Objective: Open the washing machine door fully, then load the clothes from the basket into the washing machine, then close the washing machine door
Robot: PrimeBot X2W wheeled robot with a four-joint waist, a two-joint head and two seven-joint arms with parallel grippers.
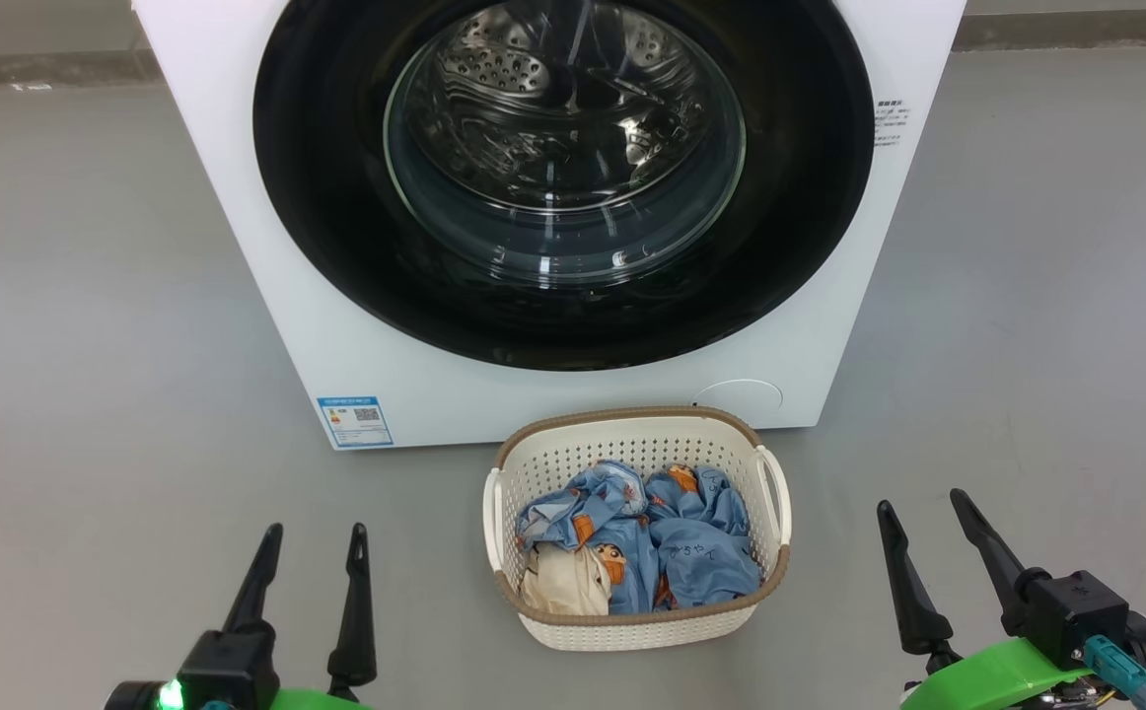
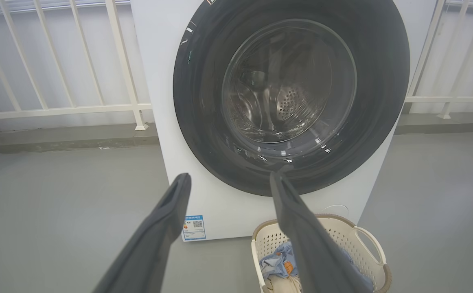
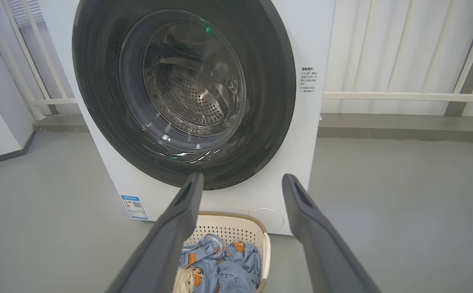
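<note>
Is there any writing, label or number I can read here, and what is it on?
Blue label sticker, low on the washing machine front: QR code and print, too small to read.
Block of print at its upper right: too small to read.
Dark characters on the clothes in the basket: too blurred to quote.

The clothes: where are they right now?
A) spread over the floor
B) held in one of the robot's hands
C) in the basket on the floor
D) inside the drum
C: the clothes lie bunched in the basket, which stands on the floor in front of the washer, whose door is shut.
</note>
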